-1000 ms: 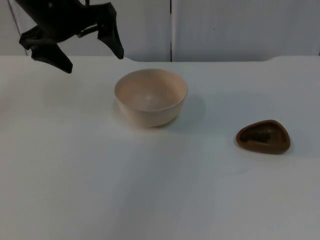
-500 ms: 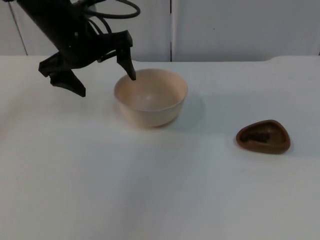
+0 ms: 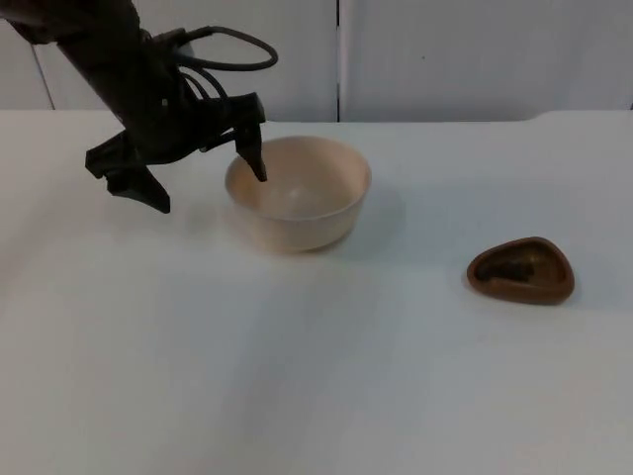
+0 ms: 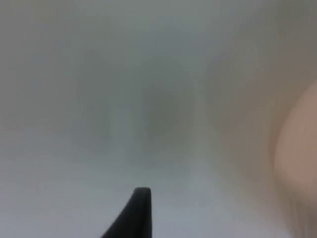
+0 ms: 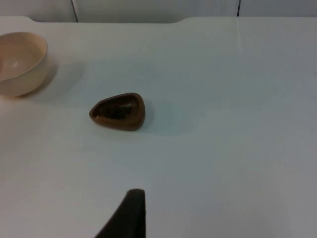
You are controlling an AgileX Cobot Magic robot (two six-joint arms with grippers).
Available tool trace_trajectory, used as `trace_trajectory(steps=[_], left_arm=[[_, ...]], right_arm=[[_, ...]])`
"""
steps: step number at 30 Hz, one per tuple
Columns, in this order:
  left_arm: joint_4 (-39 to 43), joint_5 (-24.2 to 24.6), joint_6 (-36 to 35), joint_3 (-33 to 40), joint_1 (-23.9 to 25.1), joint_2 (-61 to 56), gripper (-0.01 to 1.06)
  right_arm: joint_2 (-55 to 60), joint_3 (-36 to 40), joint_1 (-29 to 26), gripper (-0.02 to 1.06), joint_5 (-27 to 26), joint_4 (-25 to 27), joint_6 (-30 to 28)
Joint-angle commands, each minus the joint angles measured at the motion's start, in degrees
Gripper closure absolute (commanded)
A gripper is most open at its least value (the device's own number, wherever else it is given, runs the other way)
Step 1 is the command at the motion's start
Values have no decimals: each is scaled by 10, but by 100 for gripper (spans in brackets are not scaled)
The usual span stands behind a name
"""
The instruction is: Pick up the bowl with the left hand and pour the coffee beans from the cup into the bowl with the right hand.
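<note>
Straddling the bowl [image 3: 299, 191] rim, your left gripper [image 3: 206, 178] has fingers spread, one inside, one outside. Pinch that stiff, likely slippery wall. The cup [image 3: 521, 270] sits well apart from the bowl; the right arm waits.

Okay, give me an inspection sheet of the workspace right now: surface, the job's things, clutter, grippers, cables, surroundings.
Surface: white table top, nothing spilled on it that can be seen.
Bowl: cream bowl upright on the table, inside looks bare.
Cup: brown cup with dark contents, standing apart from the bowl toward the right arm's side; also in the right wrist view.
Clutter: nothing seen.
Left gripper: left gripper open, low at the bowl's rim, one finger over the inside edge, the other outside; not closed on it.
Right gripper: waits off the table scene, its camera looking at the cup and bowl.
Cables: black cable loops out from the left arm above its gripper.
Surroundings: grey partition wall behind the table.
</note>
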Motion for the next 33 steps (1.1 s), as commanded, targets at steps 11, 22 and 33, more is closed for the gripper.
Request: trace_trajectory(steps=[11, 22, 33], left_arm=[[12, -34, -7, -3, -20, 6, 5], [18, -20, -9, -4, -20, 6, 10], [97, 30, -46, -49, -20, 8, 10]], right_arm=[[-2, 4, -3, -1, -2, -15, 0], [-2, 4, -3, -1, -2, -16, 0], [-2, 4, -3, -1, -2, -16, 0]])
